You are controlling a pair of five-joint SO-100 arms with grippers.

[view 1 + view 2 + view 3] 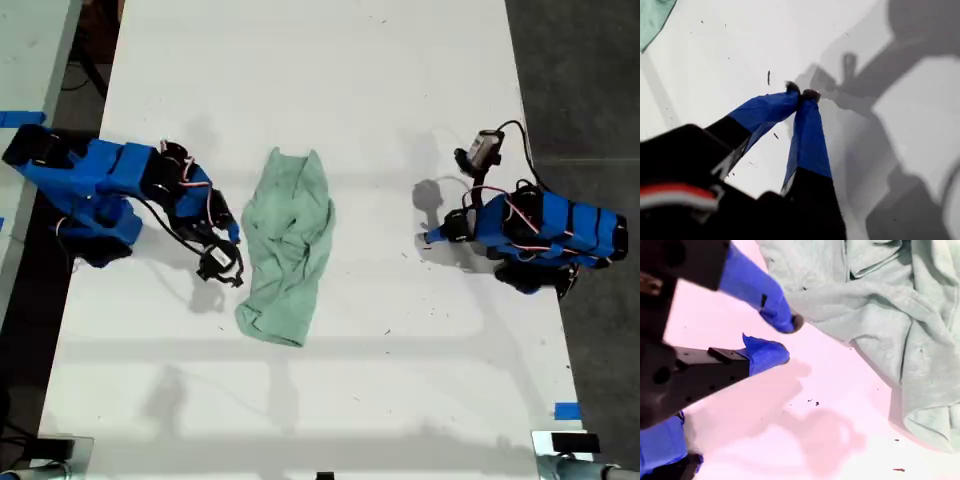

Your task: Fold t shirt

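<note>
Mint-green and bunched, the shirt (288, 245) lies mid-desk (380, 110), lengthwise between my arms, not yet folded. My second hand (785, 340) sits just beside its edge, on the exterior view's left, jaws a little apart and holding nothing. My first hand (801, 93), on the exterior view's right, is pinched closed and empty, well apart from the cloth. To start well, I judge each hand should take a single layer at an outer edge, not a clump, and lift low so the fabric spreads flat.

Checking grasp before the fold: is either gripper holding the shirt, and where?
Nothing is held. My first gripper is shut on nothing; my second gripper is open beside the t shirt.
</note>
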